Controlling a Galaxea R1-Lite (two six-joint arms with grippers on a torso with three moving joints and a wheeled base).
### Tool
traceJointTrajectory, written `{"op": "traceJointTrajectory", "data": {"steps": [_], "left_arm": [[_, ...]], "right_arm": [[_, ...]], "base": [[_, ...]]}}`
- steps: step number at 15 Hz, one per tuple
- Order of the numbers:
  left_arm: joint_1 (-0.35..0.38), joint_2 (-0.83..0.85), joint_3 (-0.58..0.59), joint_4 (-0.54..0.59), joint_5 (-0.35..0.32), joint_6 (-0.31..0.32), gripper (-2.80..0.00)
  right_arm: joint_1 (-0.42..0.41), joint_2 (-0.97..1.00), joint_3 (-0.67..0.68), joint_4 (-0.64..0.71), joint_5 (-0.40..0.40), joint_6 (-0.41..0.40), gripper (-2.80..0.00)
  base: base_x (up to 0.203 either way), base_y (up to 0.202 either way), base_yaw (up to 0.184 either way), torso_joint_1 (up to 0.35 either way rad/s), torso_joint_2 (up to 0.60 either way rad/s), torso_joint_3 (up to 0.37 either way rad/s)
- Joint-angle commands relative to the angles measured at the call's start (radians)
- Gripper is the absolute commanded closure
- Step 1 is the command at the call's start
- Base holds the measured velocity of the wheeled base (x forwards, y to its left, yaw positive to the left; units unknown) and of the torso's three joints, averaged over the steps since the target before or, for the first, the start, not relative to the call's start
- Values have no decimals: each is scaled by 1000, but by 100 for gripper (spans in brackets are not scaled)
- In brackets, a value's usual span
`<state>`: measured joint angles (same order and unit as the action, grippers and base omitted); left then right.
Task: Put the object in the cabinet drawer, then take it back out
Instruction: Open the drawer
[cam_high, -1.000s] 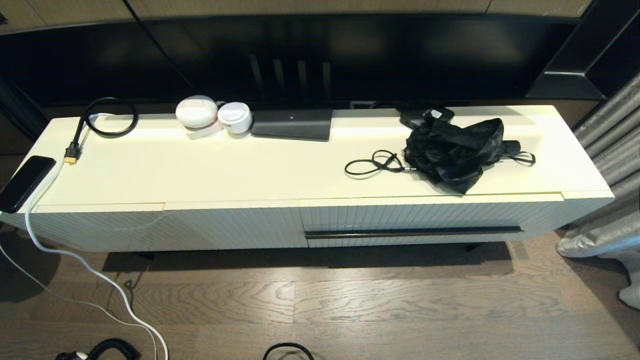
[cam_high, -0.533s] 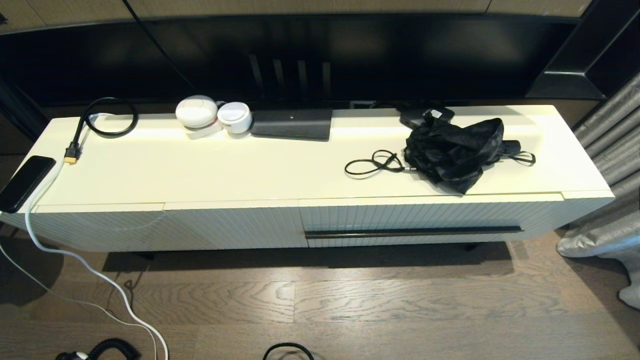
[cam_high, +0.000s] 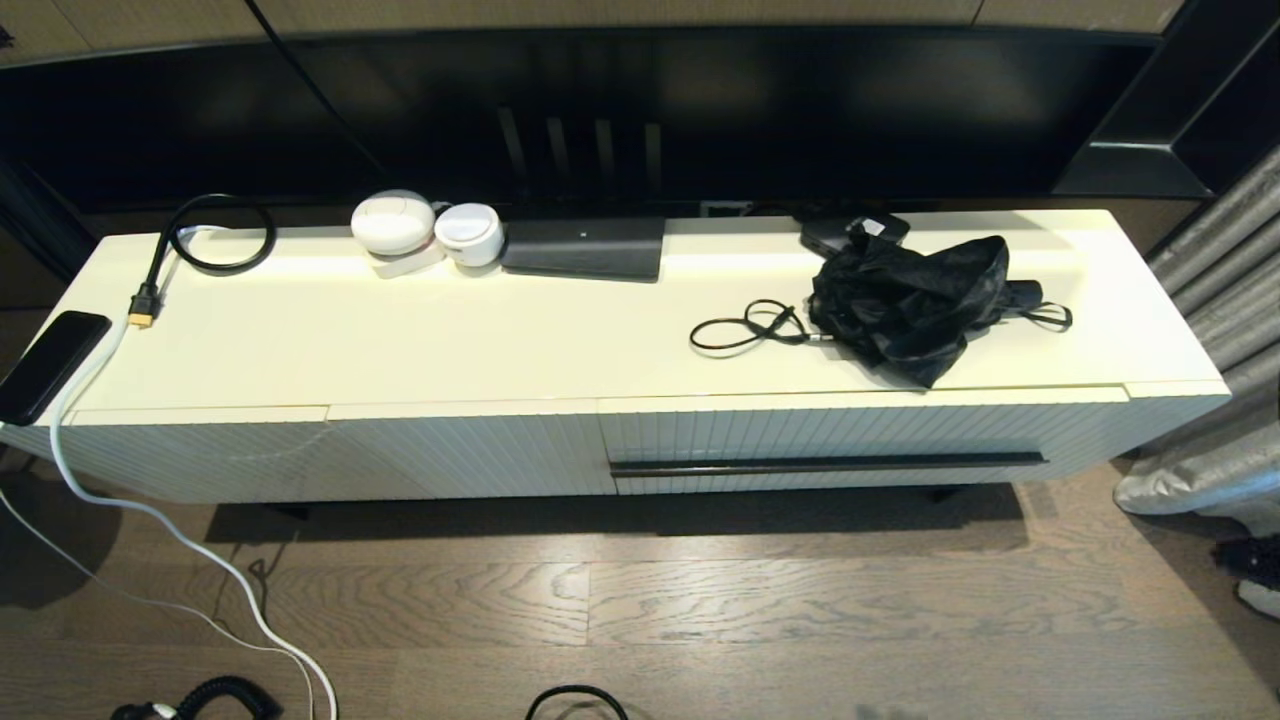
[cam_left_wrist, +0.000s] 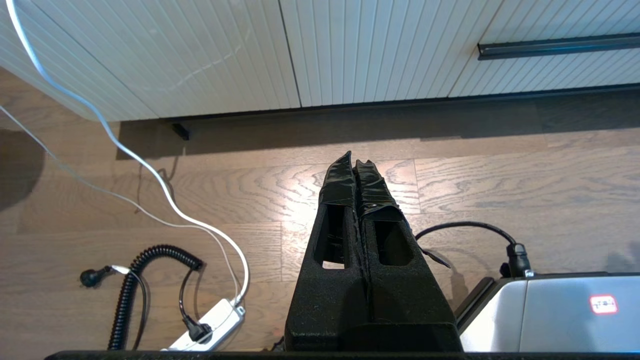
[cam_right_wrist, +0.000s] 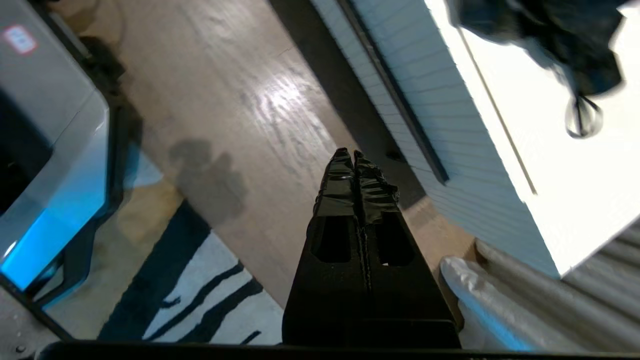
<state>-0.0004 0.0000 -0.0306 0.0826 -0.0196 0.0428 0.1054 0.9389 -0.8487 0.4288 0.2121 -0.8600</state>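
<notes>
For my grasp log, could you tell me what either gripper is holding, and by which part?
Nothing: the left gripper and right gripper are both shut empty above the floor.

Phone (cam_high: 50, 365), white cable (cam_high: 150, 515), perhaps earbud cases (cam_high: 425, 230).

The cabinet drawer (cam_high: 860, 440) is closed, so its inside is hidden. In the right wrist view the black bundle (cam_right_wrist: 550, 35) on the tabletop (cam_right_wrist: 565, 165) is blurred and cut off by the picture's edge. Only the left arm lies outside the head view. A small dark device (cam_high: 850, 228) sits partly hidden behind the bundle.
</notes>
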Motion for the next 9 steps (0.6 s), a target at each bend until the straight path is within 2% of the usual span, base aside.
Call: {"op": "traceJointTrajectory", "data": {"steps": [1,7,9], "left_arm": [[0,0,0,0,0,0,0],[-1,0,0,0,0,0,0],[-1,1,0,0,0,0,0]], "right_arm": [[54,146,-55,24,0,-13,0],[132,406,-162,49,-32,-42,0],[137,473,-173,43,-34,-147,0]], "base": [[0,0,0,0,0,0],[0,0,0,0,0,0],[0,0,0,0,0,0]]}}
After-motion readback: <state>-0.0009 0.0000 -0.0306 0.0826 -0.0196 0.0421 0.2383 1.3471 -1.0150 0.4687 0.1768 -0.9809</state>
